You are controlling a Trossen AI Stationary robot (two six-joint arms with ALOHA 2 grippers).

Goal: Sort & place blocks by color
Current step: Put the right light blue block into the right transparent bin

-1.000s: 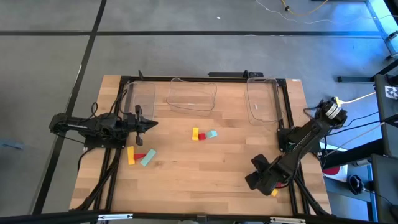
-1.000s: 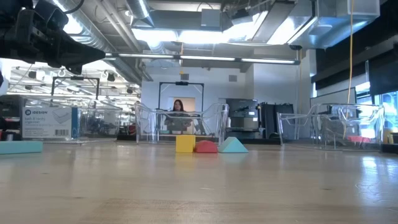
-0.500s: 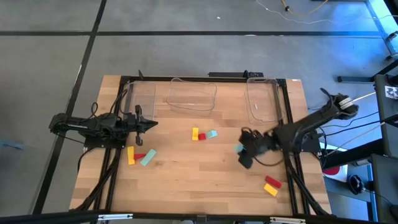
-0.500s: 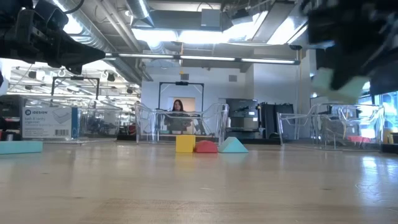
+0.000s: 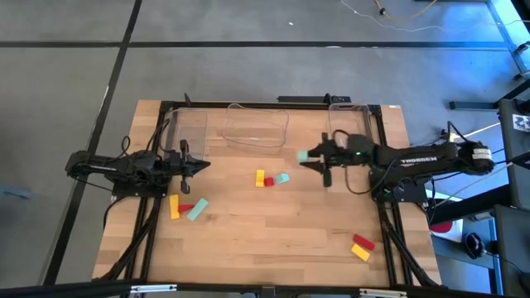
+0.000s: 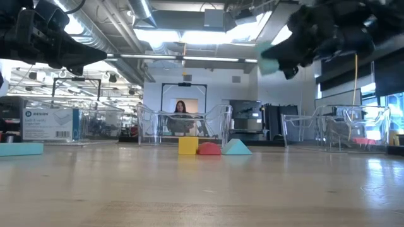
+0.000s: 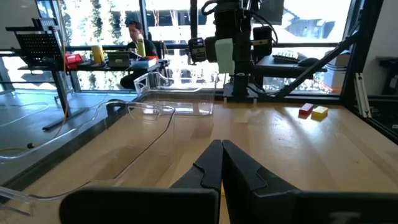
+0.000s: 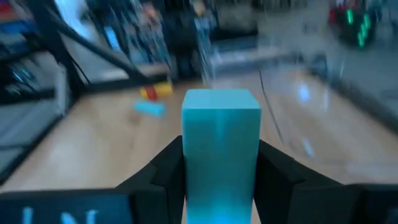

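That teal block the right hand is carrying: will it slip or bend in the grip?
The teal block probably stays put: the right hand clamps its flat sides squarely. It looks rigid, with crisp edges and no bowing. Its faces look smooth, so a looser grip might let it slide. It seems light, held well above the table.
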